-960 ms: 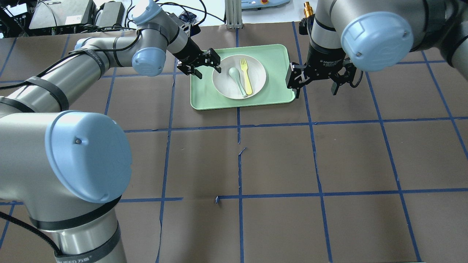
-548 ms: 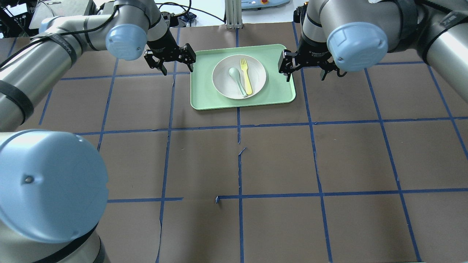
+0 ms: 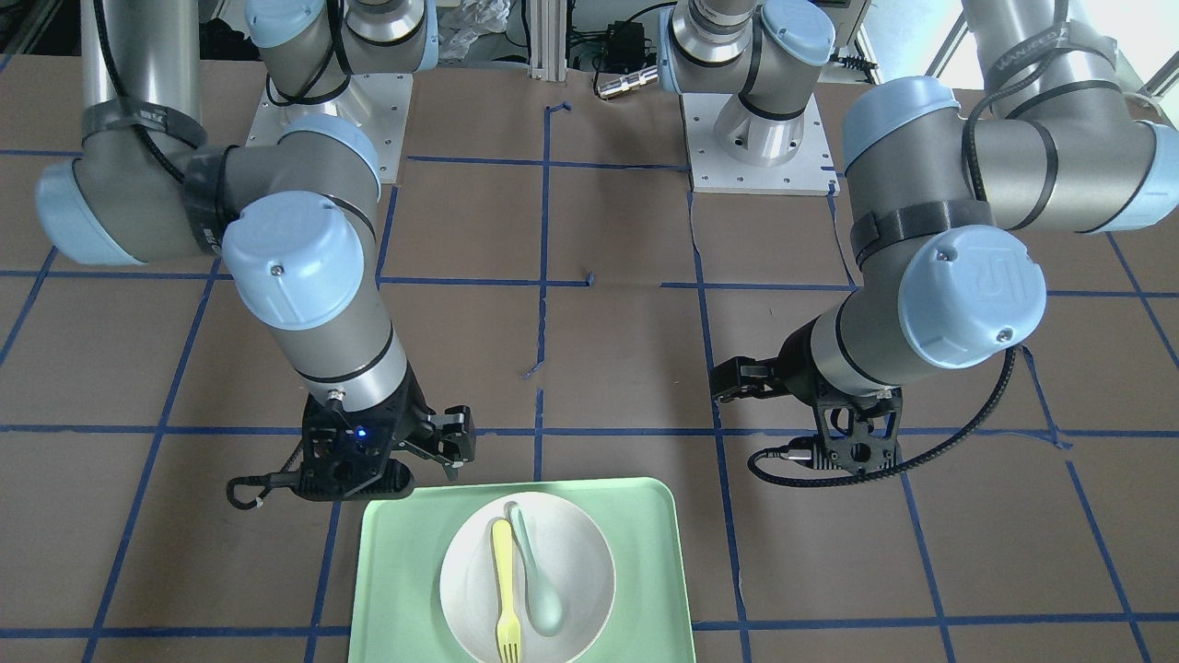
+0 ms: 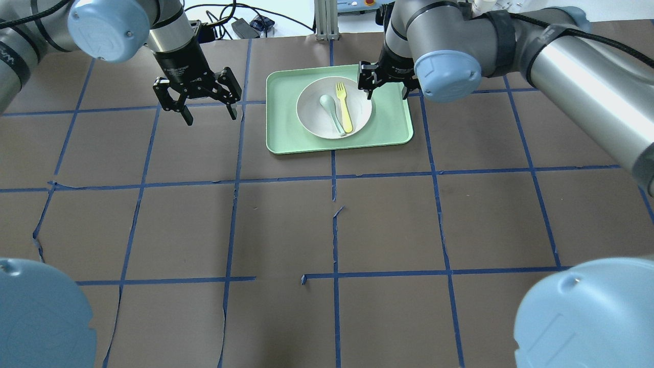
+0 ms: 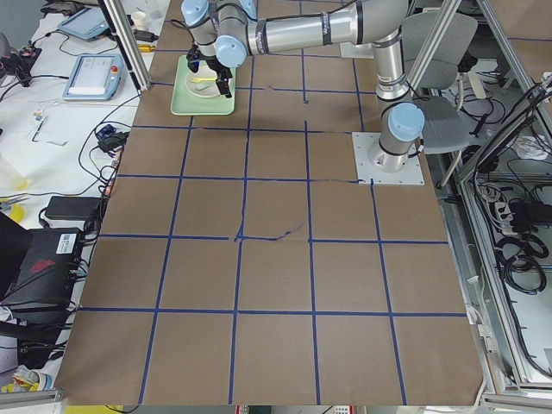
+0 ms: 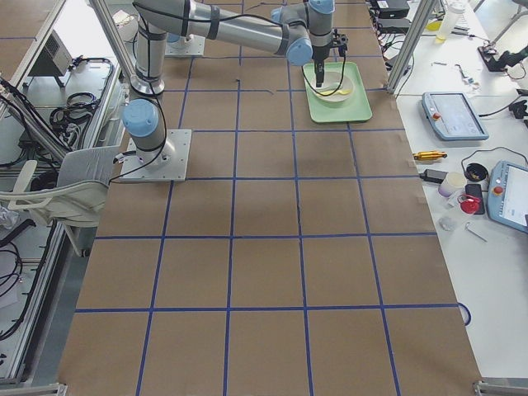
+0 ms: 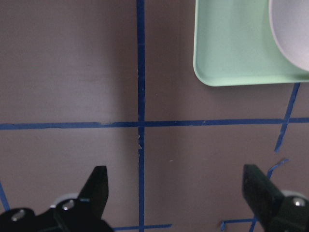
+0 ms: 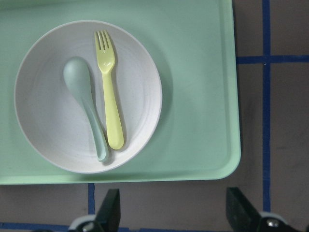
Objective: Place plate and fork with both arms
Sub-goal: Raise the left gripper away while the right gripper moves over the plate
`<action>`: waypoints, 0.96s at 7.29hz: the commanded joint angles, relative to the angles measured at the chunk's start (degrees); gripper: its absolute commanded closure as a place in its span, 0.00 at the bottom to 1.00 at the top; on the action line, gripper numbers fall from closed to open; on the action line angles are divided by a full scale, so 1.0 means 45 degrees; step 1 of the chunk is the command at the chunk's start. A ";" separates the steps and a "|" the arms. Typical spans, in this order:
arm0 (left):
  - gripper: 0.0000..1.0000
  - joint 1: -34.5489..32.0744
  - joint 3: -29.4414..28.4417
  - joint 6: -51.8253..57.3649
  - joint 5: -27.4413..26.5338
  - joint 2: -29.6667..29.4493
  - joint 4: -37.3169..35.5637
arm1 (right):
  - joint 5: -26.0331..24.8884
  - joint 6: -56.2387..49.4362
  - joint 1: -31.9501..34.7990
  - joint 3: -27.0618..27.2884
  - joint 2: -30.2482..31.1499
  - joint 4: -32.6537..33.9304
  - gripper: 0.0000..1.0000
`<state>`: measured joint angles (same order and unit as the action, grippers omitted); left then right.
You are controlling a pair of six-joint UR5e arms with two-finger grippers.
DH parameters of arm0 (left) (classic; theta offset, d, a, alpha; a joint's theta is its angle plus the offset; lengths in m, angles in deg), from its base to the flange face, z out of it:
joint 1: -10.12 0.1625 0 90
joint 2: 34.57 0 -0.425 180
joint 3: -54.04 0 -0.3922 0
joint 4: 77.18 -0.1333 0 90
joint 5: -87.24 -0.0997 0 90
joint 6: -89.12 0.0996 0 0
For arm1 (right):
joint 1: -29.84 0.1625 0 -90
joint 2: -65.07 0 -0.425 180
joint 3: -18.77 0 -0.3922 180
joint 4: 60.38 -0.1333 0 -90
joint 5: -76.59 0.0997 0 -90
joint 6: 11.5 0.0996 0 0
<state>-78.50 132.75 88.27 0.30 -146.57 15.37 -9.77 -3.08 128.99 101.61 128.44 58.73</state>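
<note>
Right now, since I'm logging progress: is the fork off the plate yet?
No, the fork lies in the plate, right beside the spoon.

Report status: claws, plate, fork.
Left claw open over table, right claw open at tray edge. Fork and spoon lie in plate, on tray. Spoon crowds fork handle.

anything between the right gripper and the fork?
Nothing visible. The right gripper hangs open above the right side of the tray, and the fork lies uncovered on the plate. The spoon lies close along the fork's other side, away from that gripper, and may crowd a grasp near the handles.
</note>
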 commanded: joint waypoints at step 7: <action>0.00 -0.0130 0.0983 0.0013 -0.0542 0.0963 0.0176 | 0.0714 -0.1577 0.0486 -0.1725 -0.3298 0.1031 0.50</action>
<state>-78.77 136.71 88.26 -2.40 -142.26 16.10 -6.73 -10.08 131.05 95.04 115.27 62.82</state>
